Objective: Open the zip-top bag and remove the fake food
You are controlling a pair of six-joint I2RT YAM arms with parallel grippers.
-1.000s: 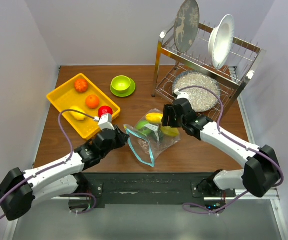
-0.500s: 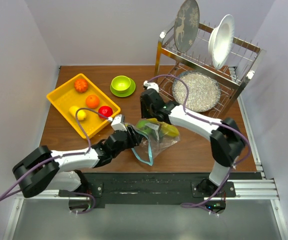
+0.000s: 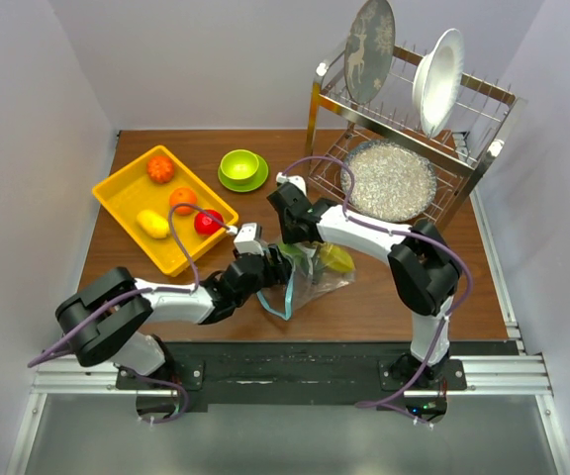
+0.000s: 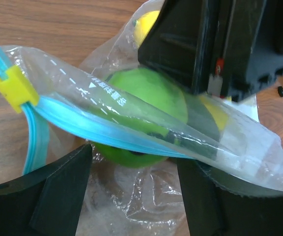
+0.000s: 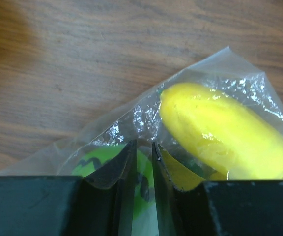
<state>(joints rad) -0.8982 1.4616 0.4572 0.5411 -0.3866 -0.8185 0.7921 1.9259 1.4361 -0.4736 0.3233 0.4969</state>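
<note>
Centrally, my right hand (image 5: 142, 150) pinches the zip-top bag (image 4: 82, 101); my left hand (image 4: 131, 194) stands released, straddling its mouth.

Btwn left end effector's (image 4: 134, 167) matt black fingers (image 4: 58, 191), zip-top bag (image 4: 146, 128) is looking clear, crinkly, glossy plastic; zip strip (image 4: 77, 129) smooth teal. Inside, at right end effector (image 5: 141, 152) tips, fake food (image 5: 225, 137) is shining smooth, glossy plastic. Beneath, worktop (image 5: 82, 59) is showing matt wood grain.
</note>
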